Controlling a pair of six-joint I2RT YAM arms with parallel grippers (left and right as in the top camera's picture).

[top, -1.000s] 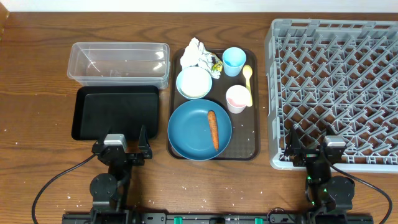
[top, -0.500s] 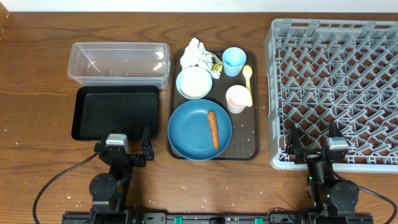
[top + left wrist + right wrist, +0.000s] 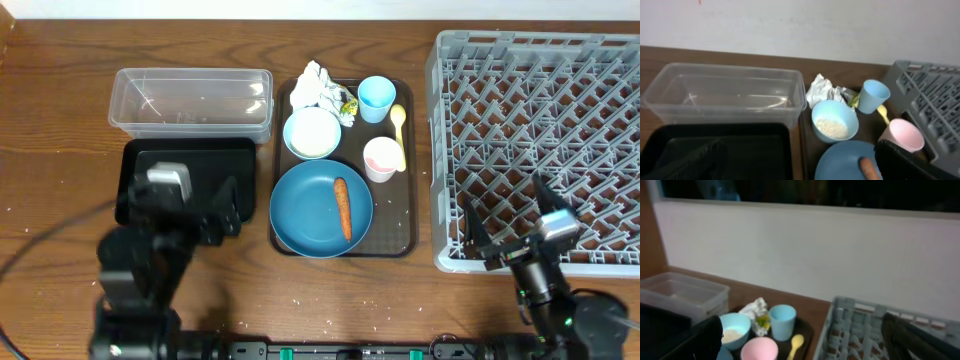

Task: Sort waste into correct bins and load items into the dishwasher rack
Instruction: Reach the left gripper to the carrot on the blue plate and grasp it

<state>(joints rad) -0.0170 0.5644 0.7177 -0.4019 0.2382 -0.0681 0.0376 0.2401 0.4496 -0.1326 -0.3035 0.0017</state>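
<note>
Waste and dishes share the brown serving tray (image 3: 395, 238); both grippers are empty, fingers spread wide.

At the left the clear tub (image 3: 190, 100) stands at the back, with the black tray (image 3: 200, 160) just in front of it; the left gripper (image 3: 797, 150) hangs over the black tray's near edge, holding nothing; on the serving tray the crumpled napkin (image 3: 318, 85) and the yellow-green wrapper (image 3: 348, 104) lie at the far end beside the light-blue cup (image 3: 376, 98); the bowl (image 3: 312, 133) holds rice (image 3: 832, 128); the carrot (image 3: 342, 208) lies on the blue plate (image 3: 305, 215) at the near end; the pink cup (image 3: 381, 158) touches the yellow spoon (image 3: 399, 130); at the right the grey rack (image 3: 540, 110) holds none of these dishes; the right gripper (image 3: 507, 212) hovers at its near-left corner, jaws apart.
</note>
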